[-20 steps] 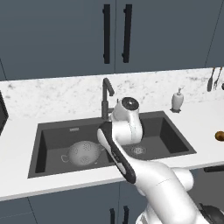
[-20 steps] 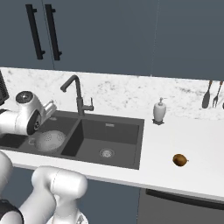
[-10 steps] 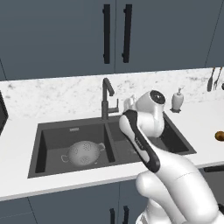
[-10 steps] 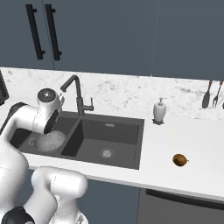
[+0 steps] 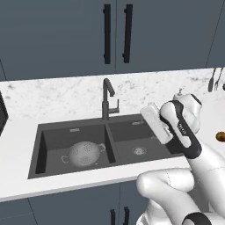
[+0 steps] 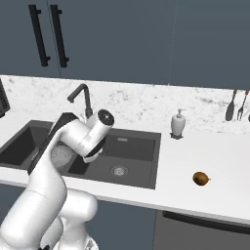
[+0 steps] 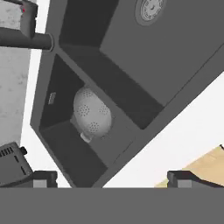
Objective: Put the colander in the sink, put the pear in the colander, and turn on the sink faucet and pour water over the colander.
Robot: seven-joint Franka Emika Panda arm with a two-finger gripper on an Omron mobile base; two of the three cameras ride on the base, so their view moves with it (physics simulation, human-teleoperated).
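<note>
Working left to right, I see the colander (image 5: 83,154) sitting in the left basin of the sink (image 5: 41,145), and my arm has swung off it over the last second, from the left basin towards the right side, so I judge step one done. The gripper (image 7: 113,178) hangs open and empty, the colander behind it to its left, the sink faucet (image 5: 107,99) beyond. The pear (image 6: 200,178) lies on the counter well off to the gripper's right, untouched
</note>
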